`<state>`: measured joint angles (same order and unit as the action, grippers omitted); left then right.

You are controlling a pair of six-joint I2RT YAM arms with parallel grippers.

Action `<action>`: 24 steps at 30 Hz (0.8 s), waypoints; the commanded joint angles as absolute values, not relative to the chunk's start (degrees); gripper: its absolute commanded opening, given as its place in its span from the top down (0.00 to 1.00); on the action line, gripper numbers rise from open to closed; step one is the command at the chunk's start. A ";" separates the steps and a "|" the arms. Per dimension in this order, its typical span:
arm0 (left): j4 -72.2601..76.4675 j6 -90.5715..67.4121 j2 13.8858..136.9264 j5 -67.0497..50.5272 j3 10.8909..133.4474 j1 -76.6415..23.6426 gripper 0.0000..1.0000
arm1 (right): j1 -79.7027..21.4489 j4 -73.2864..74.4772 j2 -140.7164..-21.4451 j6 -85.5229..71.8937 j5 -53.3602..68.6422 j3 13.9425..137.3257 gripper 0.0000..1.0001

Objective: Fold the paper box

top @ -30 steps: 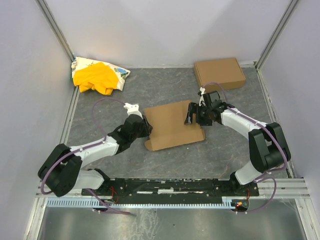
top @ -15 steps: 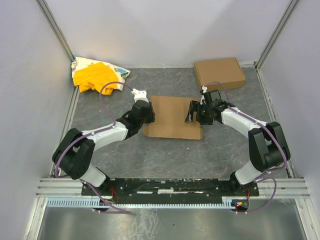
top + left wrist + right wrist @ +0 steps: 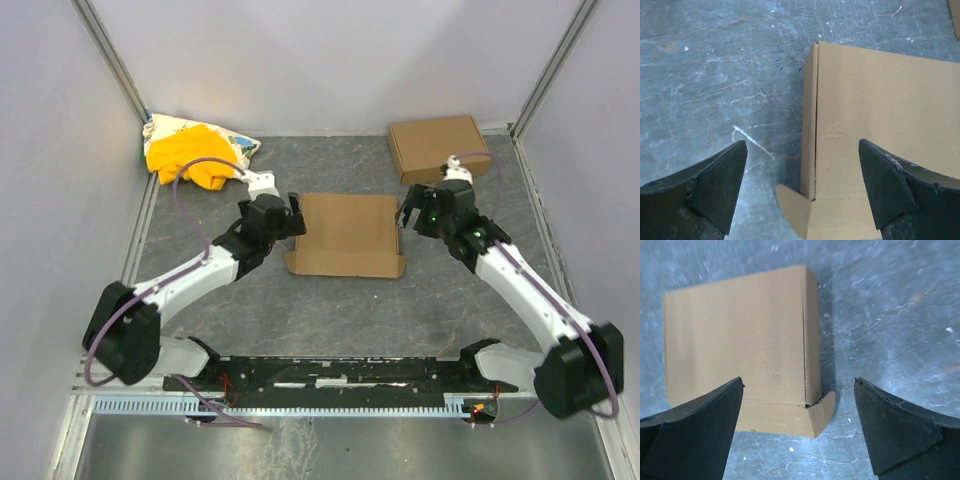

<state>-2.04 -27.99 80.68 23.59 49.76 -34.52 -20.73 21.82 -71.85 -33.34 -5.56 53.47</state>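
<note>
The paper box [image 3: 348, 235] lies flat, lid down but front flap not tucked in, in the middle of the table, a brown rectangle with a small ear flap sticking out at each near corner. My left gripper [image 3: 292, 214] hovers open just off its left edge; in the left wrist view the box [image 3: 880, 110] and its side seam pass under the open left gripper [image 3: 802, 187] without touching the fingers. My right gripper [image 3: 409, 213] is open beside the right edge. The right wrist view has the box [image 3: 740, 335] below the right gripper [image 3: 799, 427], with nothing held.
A ready-made brown cardboard box [image 3: 439, 146] sits at the back right corner. A yellow-and-white cloth heap [image 3: 195, 152] lies at the back left. White walls close in the table on three sides.
The box went from skewed with a raised part to flat and square. My left gripper opened wide and let go at the left edge. The right gripper backed off to the right.
</note>
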 commanded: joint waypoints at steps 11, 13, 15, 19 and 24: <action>10.31 -30.76 64.50 19.81 27.57 -34.28 0.01 | -20.48 6.40 -65.38 -32.09 6.80 32.05 0.01; 13.21 -30.91 65.04 19.53 26.48 -34.28 0.01 | -20.42 7.60 -65.32 -31.71 6.18 32.35 0.01; 14.73 -30.87 66.21 19.15 26.51 -34.31 0.01 | -20.42 9.30 -66.25 -30.85 6.92 33.78 0.01; 15.22 -30.72 69.29 17.12 28.17 -34.29 0.00 | -20.47 10.44 -67.04 -29.16 9.13 35.05 0.01; 15.99 -30.25 72.34 14.27 29.89 -34.23 0.02 | -21.04 11.47 -68.11 -26.96 11.27 36.67 0.01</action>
